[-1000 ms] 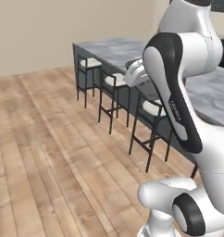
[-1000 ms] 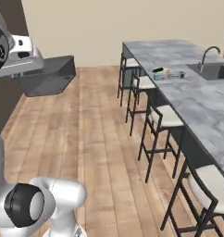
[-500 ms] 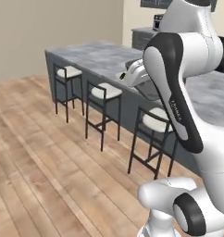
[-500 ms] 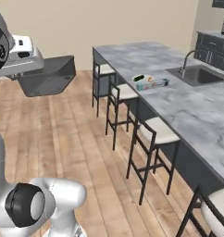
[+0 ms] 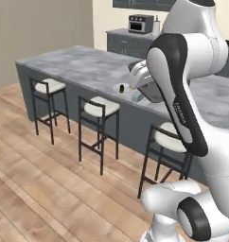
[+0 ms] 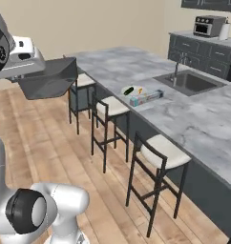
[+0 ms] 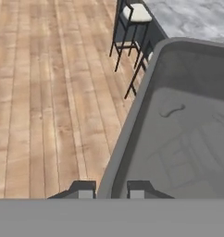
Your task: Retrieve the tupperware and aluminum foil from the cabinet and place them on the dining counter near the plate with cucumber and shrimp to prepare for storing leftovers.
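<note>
Left base view: the tabletop (image 5: 78,59) has swung closer than a moment ago as the base drives; the aluminum foil (image 5: 137,96) lies by the plate.

Right base view: the tupperware (image 6: 48,77) rides aloft, well off the tabletop.

Hand view: the pincer (image 7: 109,189) is clenched on the tub's flared rim. It looks light, stiff and slick; a rim grip suits it.

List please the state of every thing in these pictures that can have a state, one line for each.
tupperware: lifted in the air, gripped by its rim, empty, upright
gripper: jaws shut on the tupperware rim
aluminum foil: lying flat on the dining counter, beside the plate
plate: on the counter, food on it
faucet: no water visible
</note>
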